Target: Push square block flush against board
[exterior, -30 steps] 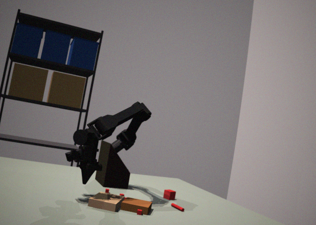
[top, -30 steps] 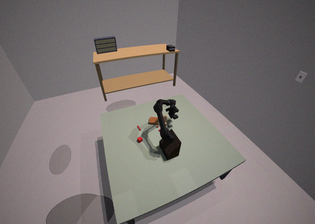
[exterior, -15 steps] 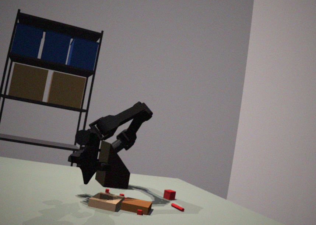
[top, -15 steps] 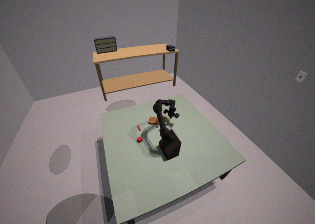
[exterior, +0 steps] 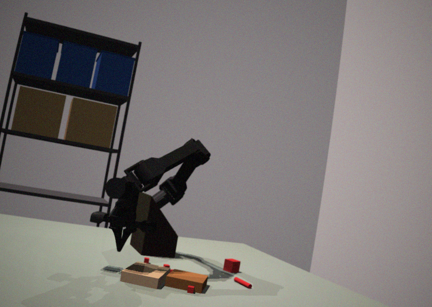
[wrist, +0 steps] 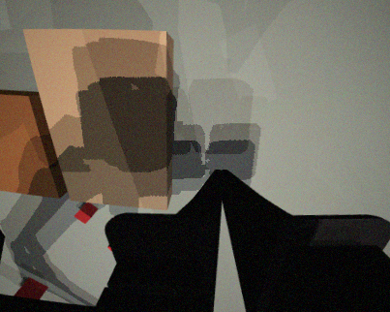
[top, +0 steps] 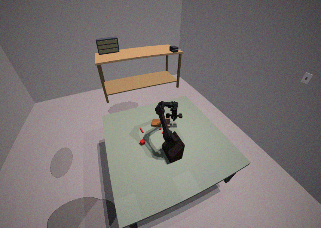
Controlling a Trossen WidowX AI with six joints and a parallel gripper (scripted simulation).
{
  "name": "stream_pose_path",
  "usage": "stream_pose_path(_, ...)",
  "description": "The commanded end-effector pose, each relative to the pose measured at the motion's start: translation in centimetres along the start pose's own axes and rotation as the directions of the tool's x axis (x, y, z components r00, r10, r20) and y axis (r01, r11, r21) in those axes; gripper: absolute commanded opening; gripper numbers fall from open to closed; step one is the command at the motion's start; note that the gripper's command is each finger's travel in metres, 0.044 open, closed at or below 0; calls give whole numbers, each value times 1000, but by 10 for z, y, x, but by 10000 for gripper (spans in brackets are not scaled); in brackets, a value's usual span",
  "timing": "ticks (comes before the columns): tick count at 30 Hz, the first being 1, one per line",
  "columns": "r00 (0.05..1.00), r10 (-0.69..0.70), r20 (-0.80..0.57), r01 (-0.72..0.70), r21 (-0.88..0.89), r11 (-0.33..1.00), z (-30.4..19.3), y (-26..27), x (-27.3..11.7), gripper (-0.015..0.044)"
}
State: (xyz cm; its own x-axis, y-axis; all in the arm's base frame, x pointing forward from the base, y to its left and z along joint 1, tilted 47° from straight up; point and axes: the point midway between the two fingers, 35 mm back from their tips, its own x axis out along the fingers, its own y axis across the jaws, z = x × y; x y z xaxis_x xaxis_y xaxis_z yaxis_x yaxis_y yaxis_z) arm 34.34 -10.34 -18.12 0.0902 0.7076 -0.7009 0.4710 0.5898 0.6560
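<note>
The square block, orange-brown [top: 155, 122] [exterior: 185, 277] [wrist: 9, 145], lies flat beside the longer tan board [top: 168, 122] [exterior: 141, 279] [wrist: 60, 53]. The block's side faces the board's long side. In the wrist view a dark strip runs along the block's side at the joint, so I cannot tell whether the whole side touches. Their edges nearer the robot base look about even; the board runs farther at the other end. The block's far left part is cut off in the wrist view. My gripper [top: 174, 120] [exterior: 119, 250] [wrist: 221, 175] is shut and empty, raised above the table beside the board.
A red cube [top: 142, 142] [exterior: 231, 265] and a red rod [top: 141, 130] [exterior: 242, 282] lie away from the block. Small red cubes lie near the pair, at least two on the base side [top: 160, 129] [wrist: 86, 213] and one beyond the block [exterior: 191, 289]. Shadows cover part of the board.
</note>
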Motion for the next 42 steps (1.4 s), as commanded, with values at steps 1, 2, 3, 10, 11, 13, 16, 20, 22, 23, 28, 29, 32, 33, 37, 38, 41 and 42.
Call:
stream_pose_path(1,1000,5,2,-5,-149,989,-1,3,0,0)
stream_pose_path(2,1000,5,2,-5,-183,983,-1,3,0,0)
stream_pose_path(3,1000,5,2,-5,-216,976,-2,4,0,0)
stream_pose_path(10,1000,6,2,-4,-444,896,-3,6,0,0)
stream_pose_path(11,1000,6,2,-4,-475,880,-3,7,0,0)
stream_pose_path(13,1000,6,2,-4,-534,845,-4,7,0,0)
stream_pose_path(16,1000,6,2,-4,-619,786,-5,9,0,0)
stream_pose_path(20,1000,6,2,-4,-645,764,-5,9,0,0)
stream_pose_path(22,1000,6,2,-4,-645,764,-5,9,0,0)
stream_pose_path(23,1000,6,2,-4,-645,764,-5,9,0,0)
stream_pose_path(28,1000,6,2,-3,-730,683,-5,10,8,0)
stream_pose_path(29,1000,6,2,-3,-753,658,-5,10,11,0)
stream_pose_path(32,1000,6,2,-2,-815,579,-5,11,18,0)
stream_pose_path(33,1000,6,2,-2,-834,551,-5,12,21,0)
stream_pose_path(37,1000,7,1,-2,-901,434,-6,13,31,0)
stream_pose_path(38,1000,7,1,-2,-915,403,-7,14,33,0)
stream_pose_path(41,1000,8,1,-2,-951,308,-7,15,40,0)
stream_pose_path(42,1000,8,1,-2,-961,276,-8,15,43,0)
